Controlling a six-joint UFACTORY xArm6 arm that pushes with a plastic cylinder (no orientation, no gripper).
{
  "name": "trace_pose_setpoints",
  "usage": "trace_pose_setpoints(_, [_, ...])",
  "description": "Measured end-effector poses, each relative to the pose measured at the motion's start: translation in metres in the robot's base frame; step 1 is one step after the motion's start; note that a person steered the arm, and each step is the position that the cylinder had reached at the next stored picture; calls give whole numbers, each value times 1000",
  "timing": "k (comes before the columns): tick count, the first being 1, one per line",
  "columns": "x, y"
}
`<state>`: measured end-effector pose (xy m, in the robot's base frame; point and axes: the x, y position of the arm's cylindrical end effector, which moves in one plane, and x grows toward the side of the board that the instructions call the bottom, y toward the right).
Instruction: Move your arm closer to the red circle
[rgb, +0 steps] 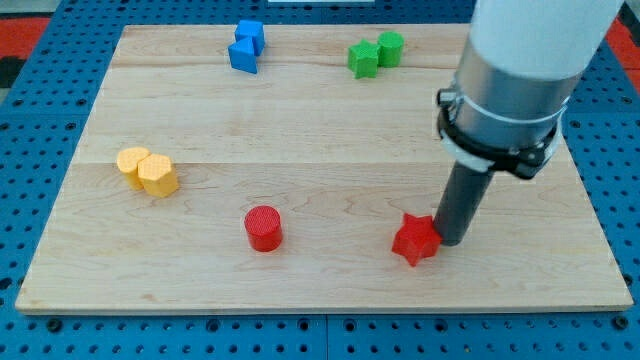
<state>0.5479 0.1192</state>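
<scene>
The red circle (264, 228) is a short red cylinder standing on the wooden board (320, 150), left of the view's centre and near the bottom. My tip (449, 240) is far to its right, touching the right side of a red star-shaped block (416, 239). The star lies between my tip and the red circle. The rod rises from the tip into the arm's thick grey and white body (510, 80) at the view's upper right.
Two yellow blocks (147, 170) sit together at the view's left. Two blue blocks (246, 46) sit at the top, left of centre. Two green blocks (375, 53) sit at the top, right of centre. Blue pegboard (40, 110) surrounds the board.
</scene>
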Motion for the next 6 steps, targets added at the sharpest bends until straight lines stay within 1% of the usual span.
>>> trace_pose_setpoints(2, [1,6])
trace_pose_setpoints(3, [28,16])
trace_pose_setpoints(4, [66,-4])
trace_pose_setpoints(6, [55,-207])
